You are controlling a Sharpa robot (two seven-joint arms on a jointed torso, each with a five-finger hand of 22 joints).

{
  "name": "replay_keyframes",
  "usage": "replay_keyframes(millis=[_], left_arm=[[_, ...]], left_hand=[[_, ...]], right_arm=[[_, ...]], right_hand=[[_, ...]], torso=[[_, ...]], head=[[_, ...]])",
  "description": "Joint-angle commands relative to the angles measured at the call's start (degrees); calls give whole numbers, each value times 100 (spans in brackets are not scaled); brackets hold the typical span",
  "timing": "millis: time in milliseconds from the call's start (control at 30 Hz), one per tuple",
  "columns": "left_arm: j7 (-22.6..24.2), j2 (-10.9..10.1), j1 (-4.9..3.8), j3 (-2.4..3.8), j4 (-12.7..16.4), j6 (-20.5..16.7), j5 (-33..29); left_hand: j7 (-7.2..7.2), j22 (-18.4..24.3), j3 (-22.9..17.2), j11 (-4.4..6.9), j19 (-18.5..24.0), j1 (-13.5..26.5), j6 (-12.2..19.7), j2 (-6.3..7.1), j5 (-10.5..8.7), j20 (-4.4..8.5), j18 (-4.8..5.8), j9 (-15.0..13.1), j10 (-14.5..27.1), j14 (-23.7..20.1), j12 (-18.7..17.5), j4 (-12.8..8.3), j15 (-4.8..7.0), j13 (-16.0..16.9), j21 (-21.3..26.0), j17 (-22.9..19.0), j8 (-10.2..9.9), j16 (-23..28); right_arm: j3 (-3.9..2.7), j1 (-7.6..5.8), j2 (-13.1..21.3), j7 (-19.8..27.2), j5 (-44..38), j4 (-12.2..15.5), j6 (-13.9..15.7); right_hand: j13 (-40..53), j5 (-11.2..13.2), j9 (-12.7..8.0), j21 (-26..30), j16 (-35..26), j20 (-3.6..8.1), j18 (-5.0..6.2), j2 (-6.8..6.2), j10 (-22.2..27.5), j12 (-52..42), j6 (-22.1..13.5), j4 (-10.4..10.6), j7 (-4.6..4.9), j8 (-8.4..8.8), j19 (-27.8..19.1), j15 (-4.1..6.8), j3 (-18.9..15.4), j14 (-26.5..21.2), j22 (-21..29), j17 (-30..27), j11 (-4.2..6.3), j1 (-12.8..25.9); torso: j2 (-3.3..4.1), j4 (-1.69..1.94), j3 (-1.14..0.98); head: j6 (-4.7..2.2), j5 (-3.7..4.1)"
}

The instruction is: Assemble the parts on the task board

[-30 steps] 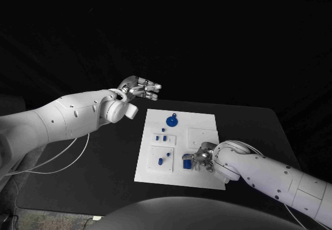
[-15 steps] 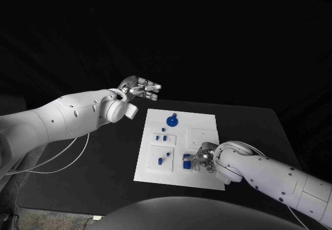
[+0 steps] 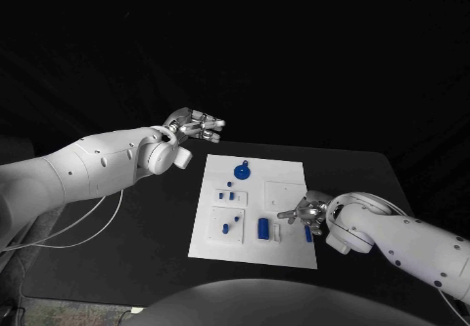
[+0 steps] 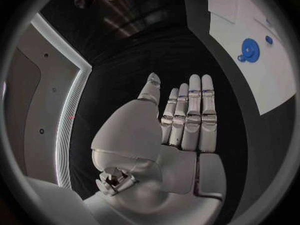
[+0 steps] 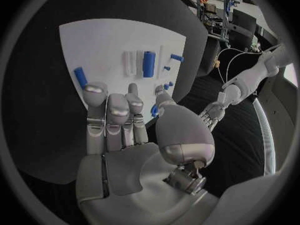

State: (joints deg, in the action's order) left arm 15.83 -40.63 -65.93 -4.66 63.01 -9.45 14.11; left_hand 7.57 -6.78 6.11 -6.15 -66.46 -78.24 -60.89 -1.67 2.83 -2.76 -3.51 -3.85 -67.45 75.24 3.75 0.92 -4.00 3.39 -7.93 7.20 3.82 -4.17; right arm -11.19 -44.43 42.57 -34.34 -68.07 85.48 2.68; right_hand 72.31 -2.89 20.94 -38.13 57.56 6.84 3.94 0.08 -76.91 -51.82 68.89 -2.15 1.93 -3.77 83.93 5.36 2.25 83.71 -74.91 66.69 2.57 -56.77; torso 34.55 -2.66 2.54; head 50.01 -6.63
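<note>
**Two empty hands at the task board**

A white task board (image 3: 257,255) lies mid-table (image 3: 147,224). The left hand (image 3: 196,125) hovers beyond the board's far-left corner, fingers straight, holding nothing. The right hand (image 3: 308,210) hangs over the board's right edge, apparently empty. A blue gear (image 3: 243,170) sits near the far edge; a blue cylinder (image 3: 263,229) near the front.

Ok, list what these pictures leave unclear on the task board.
- Head view: the small blue parts on the task board are too small to tell seated or loose.
- Right wrist view: the right hand covers the board's near part.
- Left wrist view: the circle's rim cuts the board beyond the blue gear.
</note>
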Motion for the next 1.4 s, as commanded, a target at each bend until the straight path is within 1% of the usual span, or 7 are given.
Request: replay_keyframes(millis=[33, 200, 433, 500, 700, 1000, 1400], left_arm=[[43, 0, -4, 3, 16, 51, 28], [43, -3, -4, 2, 26, 45, 36], [42, 5, -4, 1, 37, 44, 41], [42, 9, -4, 1, 41, 46, 44], [40, 12, -4, 0, 47, 56, 59], [42, 18, -4, -1, 50, 61, 64], [36, 10, -4, -1, 46, 64, 64]], left_hand=[[1, 9, -7, -6, -43, 22, 57, -22, -14, -11, 54, 2, 46, -33, -33, -1, -5, 0, 20, -9, -11, 11], [1, 9, -7, -6, -43, 22, 57, -22, -14, -11, 54, 2, 46, -33, -33, -1, -5, 0, 20, -9, -11, 11], [-2, 8, -10, -3, -47, 8, 47, -22, -14, -9, 55, 2, 35, -29, -33, -7, -3, 0, 22, -7, -11, 10], [-2, 8, -10, -3, -47, 8, 47, -22, -14, -9, 55, 2, 35, -29, -33, -7, -3, 0, 22, -7, -11, 10], [-2, 8, -10, -3, -47, 8, 47, -22, -14, -9, 55, 2, 35, -29, -33, -7, -3, 0, 22, -7, -11, 10], [-2, 8, -10, -3, -47, 8, 47, -22, -14, -9, 55, 2, 35, -29, -33, -7, -3, 0, 22, -7, -11, 10], [0, 6, -2, -4, -48, 13, 51, -23, -14, -9, 57, 2, 39, -30, -33, 0, -4, 0, 29, -6, -12, 12]], right_arm=[[-89, 7, 181, 214, 12, 78, -228], [-164, 7, 388, 173, -81, -5, -461], [-184, 83, 455, 62, -452, -189, -686], [-184, 133, 440, -11, -636, -229, -714], [-174, 240, 350, -223, -975, -376, -738], [-96, 323, 158, -297, -1161, -669, -701], [16, 362, -60, -288, -1342, -996, -627]], right_hand=[[16, 2, 13, -29, -8, 15, -69, 15, -53, -51, -42, -67, 13, 8, 324, 24, 76, 33, -390, 6, -9, -142], [12, 4, -1, -41, -3, 3, -62, -38, -39, -42, -68, -137, 22, 11, 320, 15, 309, 29, -395, -3, -17, -188], [7, 1, -55, -63, 29, -8, -63, -167, -36, -50, -54, -201, 19, 11, 319, 7, 603, 28, -403, -2, -18, -214], [0, 5, -72, -71, 37, -3, -68, -256, -34, -37, -48, -173, 17, 11, 320, 8, 731, 27, -406, 3, -14, -218], [0, 12, -149, -67, 38, 3, -83, -592, -41, -7, -24, 116, 20, 8, 317, 11, 1243, 28, -408, 19, -14, -239], [7, 12, -165, -65, 37, 6, -82, -666, -38, 4, -27, 161, 24, 9, 319, 11, 1333, 29, -410, 26, -16, -228], [8, 12, -165, -59, 33, 6, -81, -665, -35, 12, -23, 177, 21, 8, 320, 12, 1361, 29, -408, 27, -15, -241]], torso=[[2, -3, -7], [6, 3, -8], [7, 0, -2], [7, 13, -1], [7, 27, 8], [7, 25, 11], [6, 19, 9]], head=[[-1, 37], [-1, 89], [-1, 107], [-1, 120], [-1, 134], [-1, 130], [-1, 101]])
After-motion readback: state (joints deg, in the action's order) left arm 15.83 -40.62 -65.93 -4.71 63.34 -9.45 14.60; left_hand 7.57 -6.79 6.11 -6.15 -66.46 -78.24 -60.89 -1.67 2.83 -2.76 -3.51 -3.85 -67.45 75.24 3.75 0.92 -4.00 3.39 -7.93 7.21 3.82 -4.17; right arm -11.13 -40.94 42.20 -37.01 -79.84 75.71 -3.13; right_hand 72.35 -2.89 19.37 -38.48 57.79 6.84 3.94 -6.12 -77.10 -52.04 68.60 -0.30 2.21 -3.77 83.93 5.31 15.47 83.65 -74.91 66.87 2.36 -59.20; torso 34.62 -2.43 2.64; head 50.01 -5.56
